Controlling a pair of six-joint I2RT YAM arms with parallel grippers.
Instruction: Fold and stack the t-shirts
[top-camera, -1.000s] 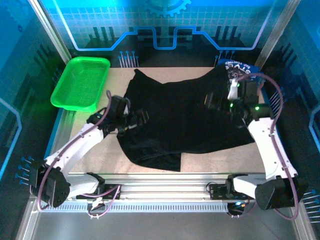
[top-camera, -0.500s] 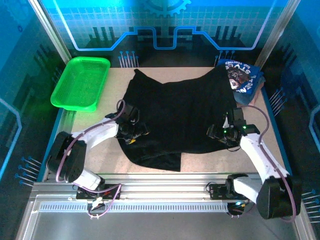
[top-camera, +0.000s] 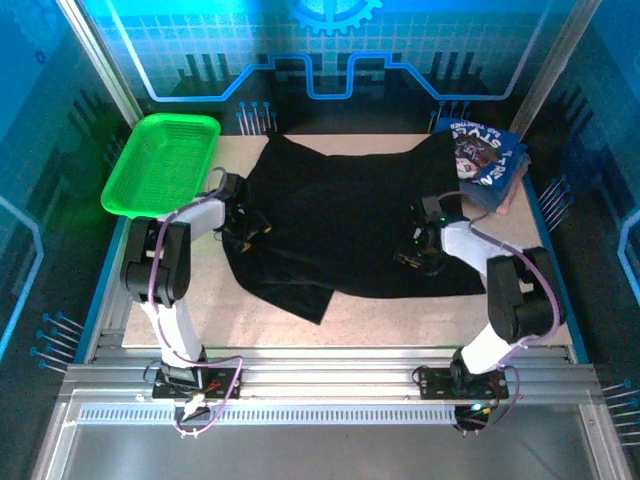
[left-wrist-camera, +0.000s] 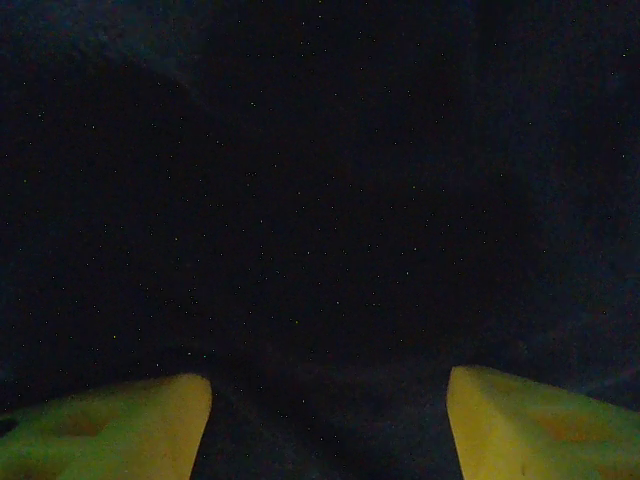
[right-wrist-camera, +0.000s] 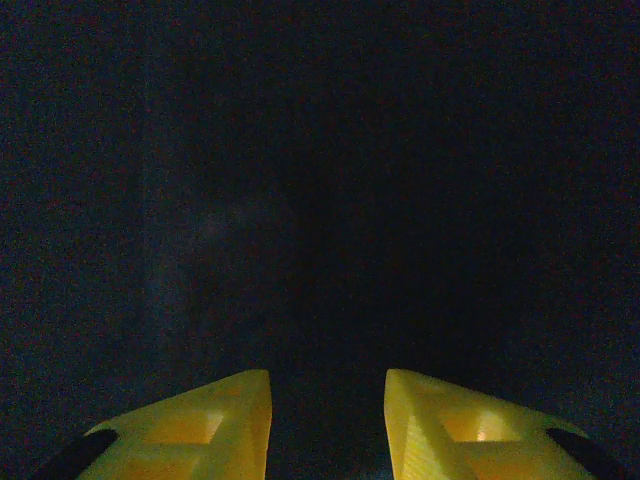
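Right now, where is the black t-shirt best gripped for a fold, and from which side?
Probably the near-left corner of the black t-shirt. It juts out past the rest of the cloth onto bare table, with free edges on two sides, so a gripper coming down from the near side could pinch it without bunching the middle.
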